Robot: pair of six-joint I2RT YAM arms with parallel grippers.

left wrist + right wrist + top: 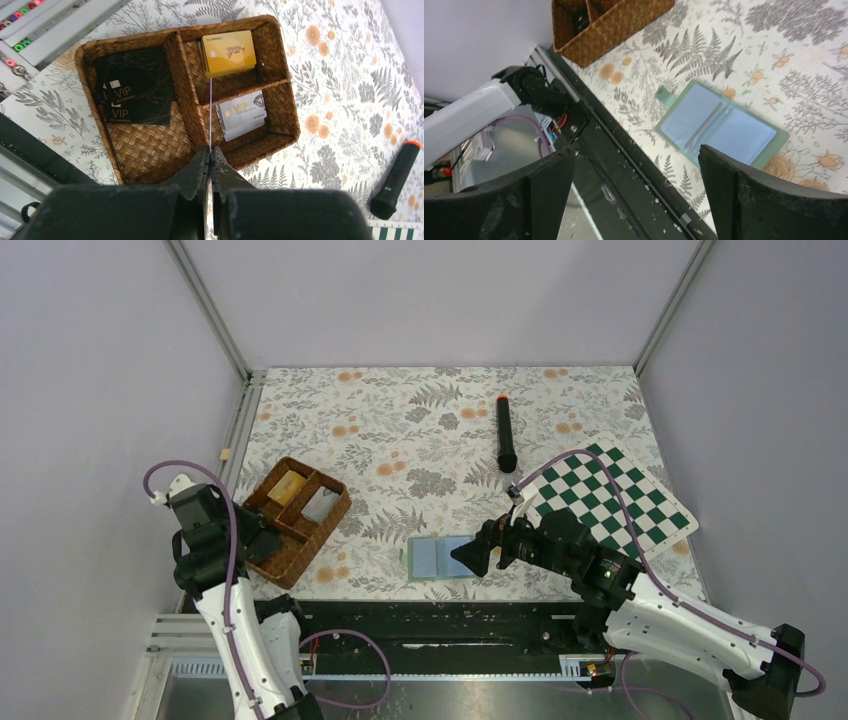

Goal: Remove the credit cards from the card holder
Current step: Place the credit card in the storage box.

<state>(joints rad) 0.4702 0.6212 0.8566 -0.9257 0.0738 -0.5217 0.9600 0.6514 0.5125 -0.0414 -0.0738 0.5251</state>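
With the card holder [430, 560] lying open by the near edge of the tabletop [420, 430] and my right end effector [468, 556] wide open and empty just beside it, I judge a careless nudge could push it off, while my left end effector [210, 151], shut on a card, hovers over the credit cards [242, 114] in the wicker tray [282, 80].

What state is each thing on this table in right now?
card holder: lying open, inner panels up, no cards showing.
credit cards: one in the left gripper, the rest in the tray, black, gold and silver each in its own compartment.
wicker tray: all three compartments occupied.
left gripper: shut, above the tray.
right gripper: open wide, empty, by the card holder.
black orange-tipped cylinder: lying on its side.
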